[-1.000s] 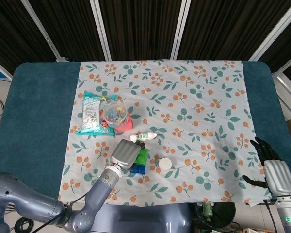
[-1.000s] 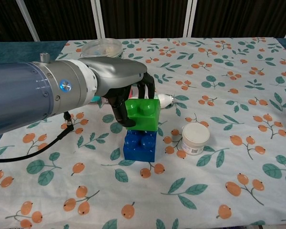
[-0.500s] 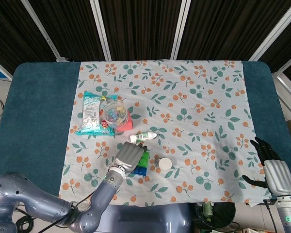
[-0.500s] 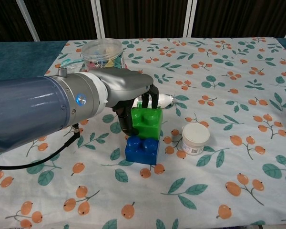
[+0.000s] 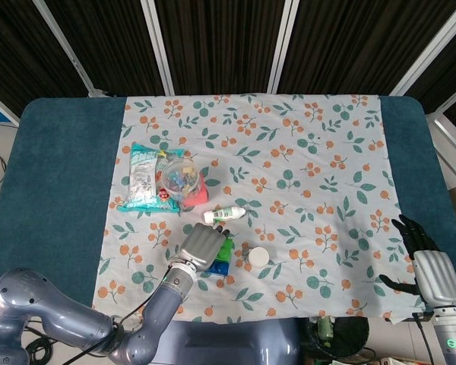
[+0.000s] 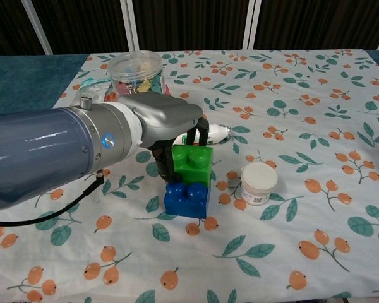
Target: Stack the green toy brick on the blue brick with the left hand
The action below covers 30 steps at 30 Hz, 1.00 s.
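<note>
Centre frame, we judge the green brick [image 6: 193, 163] light, rigid and slick; our left hand [image 6: 167, 120] clasps its sides above the blue brick [image 6: 186, 199].

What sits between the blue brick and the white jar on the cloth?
Nothing: in the chest view, only bare cloth separates the blue brick from the white jar.

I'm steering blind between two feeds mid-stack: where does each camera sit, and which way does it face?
Head view: high above the table, looking steeply down on the floral cloth; shows the left hand and arm, and the right hand at the lower right.
Chest view: low at the near table edge, looking forward across it; only the left hand and forearm show.
Both share the green brick on the blue brick, and the white jar.
</note>
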### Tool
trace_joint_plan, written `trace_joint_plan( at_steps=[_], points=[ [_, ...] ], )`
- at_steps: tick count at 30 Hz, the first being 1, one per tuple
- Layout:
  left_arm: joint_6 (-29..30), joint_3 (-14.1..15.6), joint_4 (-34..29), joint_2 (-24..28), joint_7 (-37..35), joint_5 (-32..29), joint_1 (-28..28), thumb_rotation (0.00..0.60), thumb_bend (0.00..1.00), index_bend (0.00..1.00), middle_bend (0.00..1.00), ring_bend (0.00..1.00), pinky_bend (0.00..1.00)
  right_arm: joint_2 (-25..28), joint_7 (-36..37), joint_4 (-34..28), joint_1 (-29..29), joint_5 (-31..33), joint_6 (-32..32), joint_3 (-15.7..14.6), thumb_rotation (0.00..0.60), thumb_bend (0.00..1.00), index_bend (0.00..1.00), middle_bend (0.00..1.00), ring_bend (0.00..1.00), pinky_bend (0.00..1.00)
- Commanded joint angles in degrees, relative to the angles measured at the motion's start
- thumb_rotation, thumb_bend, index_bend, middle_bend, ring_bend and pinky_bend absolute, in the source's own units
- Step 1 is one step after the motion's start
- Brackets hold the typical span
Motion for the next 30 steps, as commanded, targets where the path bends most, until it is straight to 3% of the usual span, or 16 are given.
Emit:
trace_joint_plan(
  at_steps=[1, 5, 8, 14, 19, 23, 28, 30],
  points=[
    [0.14, -0.06, -0.35, 0.26, -0.07, -0.06, 0.08, 0.6, 0.28, 0.39, 0.41, 0.38, 0.47, 0.04, 0.09, -0.02, 0.01, 0.06, -0.08, 0.0, 0.6, 0.12, 0.0, 0.0, 0.0, 0.2],
    [0.55, -0.53, -1.86, 1.51, -1.12, 0.7, 0.59, 0.6, 0.17, 0.2, 0.22, 0.21, 0.33, 0.07, 0.07, 0.01, 0.0, -0.01, -0.02, -0.01, 0.6, 0.12, 0.0, 0.0, 0.0, 0.2],
    [0.79, -0.42, -2.93, 2.45, -2.19, 2.09, 1.15, 0.6, 0.14, 0.1, 0.13, 0.12, 0.24, 0.05, 0.02, 0.03, 0.0, -0.01, -0.02, -0.01, 0.6, 0.12, 0.0, 0.0, 0.0, 0.2],
    [1.89, 0.77, -7.04, 6.74, -5.25, 6.79, 3.48, 0.6, 0.1, 0.01, 0.04, 0.02, 0.11, 0.05, -0.18, 0.01, -0.01, 0.1, -0.12, -0.02, 0.6, 0.12, 0.0, 0.0, 0.0, 0.2],
    [2.97, 6.03, -10.27, 12.31, -10.87, 18.03, 8.17, 0.6, 0.1, 0.0, 0.02, 0.02, 0.11, 0.06, -0.3, 0.0, -0.03, 0.23, -0.15, 0.01, 0.6, 0.12, 0.0, 0.0, 0.0, 0.2],
    [5.38, 12.96, -10.8, 17.25, -17.2, 30.11, 14.07, 0.6, 0.1, 0.0, 0.02, 0.02, 0.11, 0.03, -0.65, 0.03, -0.04, 0.13, -0.09, -0.02, 0.6, 0.12, 0.0, 0.0, 0.0, 0.2],
    [10.94, 22.19, -6.06, 23.42, -25.9, 46.1, 22.72, 0.6, 0.1, 0.0, 0.01, 0.01, 0.1, -0.08, -1.21, -0.02, -0.11, 0.0, 0.11, -0.05, 0.6, 0.12, 0.0, 0.0, 0.0, 0.2],
    [13.34, 24.32, -3.76, 25.49, -30.45, 49.9, 26.24, 0.6, 0.1, 0.0, 0.0, 0.0, 0.09, -0.16, -1.52, 0.02, -0.15, -0.16, 0.23, -0.1, 0.6, 0.12, 0.0, 0.0, 0.0, 0.2]
  ],
)
